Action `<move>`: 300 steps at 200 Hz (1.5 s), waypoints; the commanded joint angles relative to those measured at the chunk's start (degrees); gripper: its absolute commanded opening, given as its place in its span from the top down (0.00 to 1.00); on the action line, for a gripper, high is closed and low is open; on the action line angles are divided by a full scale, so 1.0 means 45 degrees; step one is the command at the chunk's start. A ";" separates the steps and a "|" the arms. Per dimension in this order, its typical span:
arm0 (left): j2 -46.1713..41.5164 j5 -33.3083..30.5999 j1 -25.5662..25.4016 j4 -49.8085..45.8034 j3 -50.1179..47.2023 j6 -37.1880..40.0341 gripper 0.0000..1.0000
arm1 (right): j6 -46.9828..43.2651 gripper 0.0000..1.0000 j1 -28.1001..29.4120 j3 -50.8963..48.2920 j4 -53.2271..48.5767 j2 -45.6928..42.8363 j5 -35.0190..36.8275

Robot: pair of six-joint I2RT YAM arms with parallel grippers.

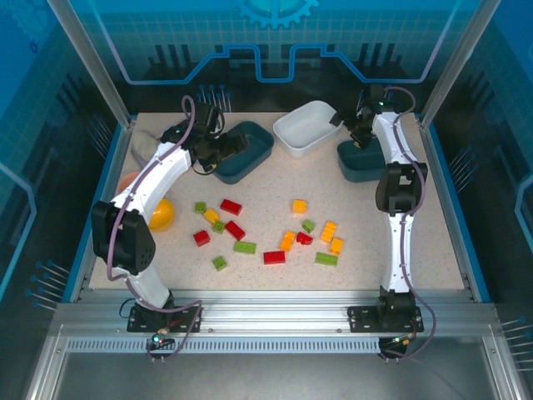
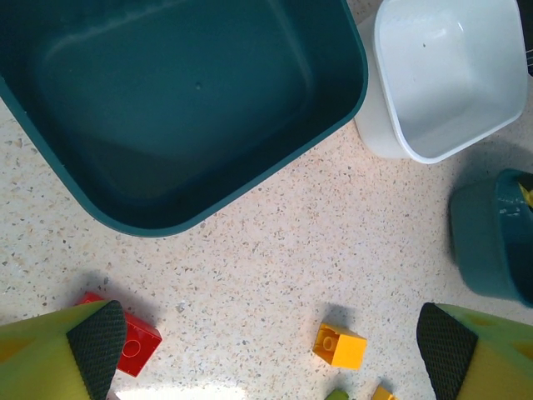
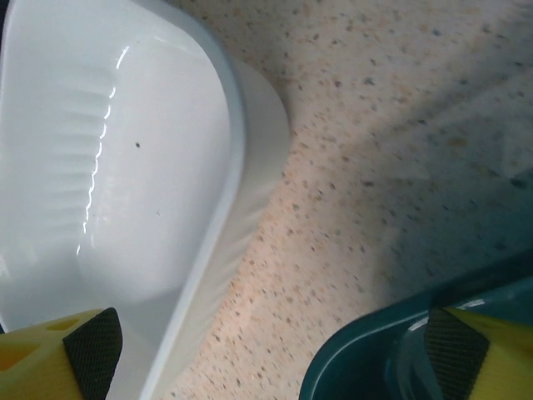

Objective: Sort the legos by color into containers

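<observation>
Bright, even light falls from above, so the bricks (image 1: pixel 231 207) cast short, soft shadows. The top view is sharp. The right wrist view is softer, with glare streaking the white tub (image 3: pixel 100 150) and a broad dim shadow on the table (image 3: pixel 433 167) beside it.

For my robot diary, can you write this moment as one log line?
left gripper: open, near left teal tub | right gripper: open, between white tub and right teal tub | legos: loose on table

The right arm (image 1: pixel 398 192) covers part of the right teal tub (image 1: pixel 354 167), hiding its inside.
</observation>
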 commanded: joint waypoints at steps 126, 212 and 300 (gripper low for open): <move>0.1435 0.0528 -0.0084 -0.0770 0.1163 0.0361 0.08 | 0.0871 0.28 0.1393 0.1352 -0.1488 0.1613 0.0023; 0.2116 0.0896 -0.0084 -0.0782 0.1589 0.0604 0.10 | -0.1594 0.59 0.0823 -0.0905 -0.2708 -0.0345 0.1310; 0.2481 0.1026 -0.0114 -0.0927 0.1916 0.0742 0.13 | -0.4501 0.61 0.0781 -0.5952 -0.2810 -0.4134 0.2429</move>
